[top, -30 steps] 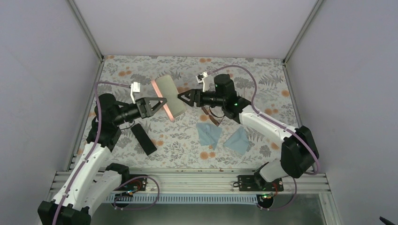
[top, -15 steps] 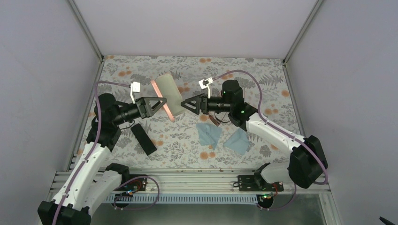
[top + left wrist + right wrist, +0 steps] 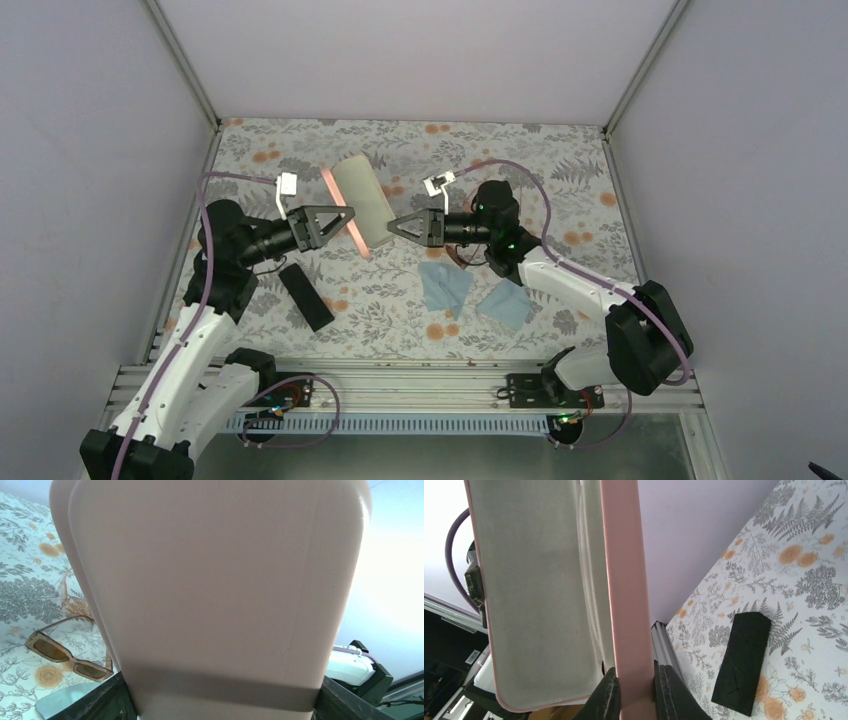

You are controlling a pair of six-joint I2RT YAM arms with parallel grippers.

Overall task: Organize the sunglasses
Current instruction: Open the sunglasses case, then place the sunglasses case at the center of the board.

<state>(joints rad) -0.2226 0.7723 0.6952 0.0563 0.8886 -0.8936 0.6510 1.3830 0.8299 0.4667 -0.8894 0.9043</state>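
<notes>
Two grippers share one pink case (image 3: 360,200). The left gripper (image 3: 344,222) hugs its wide body. The right gripper (image 3: 635,687) pinches its thin pink edge, so the case stands open. The half that shows is empty. The brown sunglasses (image 3: 70,656) lie on the table (image 3: 560,160) well below the case, and no gripper touches them. I think the opening is done, but the glasses are not put away yet.
</notes>
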